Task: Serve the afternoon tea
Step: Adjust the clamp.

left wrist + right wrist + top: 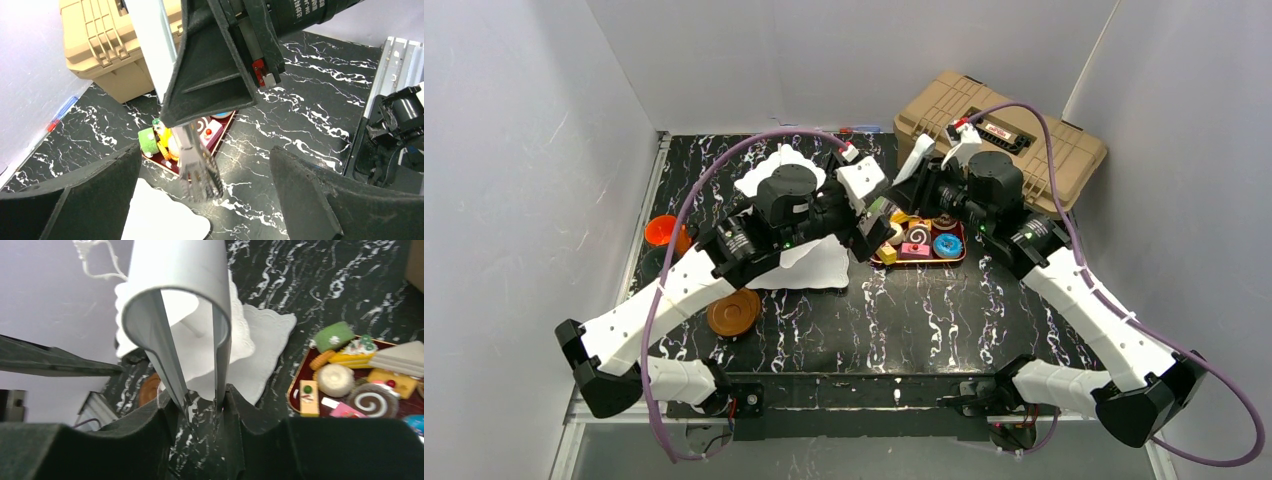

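The afternoon tea is spread over the black marble table. A white tiered stand [794,262] [265,337] stands left of centre. A dark red tray [952,258] [295,385] of toy pastries [917,240] [334,380] lies just right of it. An orange cup [662,230] sits far left, and a brown saucer [733,312] lies nearer the front. My right gripper [921,190] [200,410] is partly open around metal tongs [175,295] [199,172], one finger against each arm, above the tray's left end. My left gripper [871,222] [205,152] is open, its fingers wide on either side of the tongs' toothed tips.
A tan toolbox [1004,135] [107,50] stands at the back right, behind the tray. Grey walls close in the table on three sides. The two arms cross close together over the table's middle, and a purple cable [724,165] loops above the left one.
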Controlling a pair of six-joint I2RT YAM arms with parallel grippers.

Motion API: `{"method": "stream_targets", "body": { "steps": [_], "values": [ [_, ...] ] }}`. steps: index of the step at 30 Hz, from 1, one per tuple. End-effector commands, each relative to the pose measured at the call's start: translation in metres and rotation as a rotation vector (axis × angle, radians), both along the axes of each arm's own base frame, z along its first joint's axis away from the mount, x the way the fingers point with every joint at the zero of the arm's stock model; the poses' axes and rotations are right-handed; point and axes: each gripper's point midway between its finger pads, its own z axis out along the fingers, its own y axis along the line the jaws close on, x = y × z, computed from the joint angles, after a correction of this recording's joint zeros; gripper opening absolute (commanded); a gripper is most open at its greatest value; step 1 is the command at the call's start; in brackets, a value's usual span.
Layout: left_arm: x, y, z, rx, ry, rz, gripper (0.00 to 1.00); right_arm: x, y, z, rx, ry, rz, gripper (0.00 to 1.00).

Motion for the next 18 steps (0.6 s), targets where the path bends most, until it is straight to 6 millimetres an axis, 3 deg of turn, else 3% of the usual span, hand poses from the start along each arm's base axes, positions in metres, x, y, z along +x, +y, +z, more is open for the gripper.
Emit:
{"method": "stream_targets", "body": {
  "steps": [1, 9, 11, 18],
  "values": [
    [-0.018, 0.022, 0.033, -0.010, -0.041, -0.066, 0.98, 0.006, -0.029, 0.000, -0.144, -0.127, -0.075, 0.44],
    [-0.015, 0.070, 0.052, 0.100, -0.111, -0.001, 0.98, 0.012, -0.056, -0.018, -0.286, -0.196, -0.151, 0.56],
    [-0.015, 0.083, 0.062, 0.121, -0.099, 0.020, 0.98, 0.015, -0.058, -0.025, -0.306, -0.196, -0.160, 0.57],
    [-0.002, 0.131, 0.063, 0.189, -0.040, 0.162, 0.98, 0.024, -0.053, -0.054, -0.322, -0.186, -0.165, 0.57]
  ]
}}
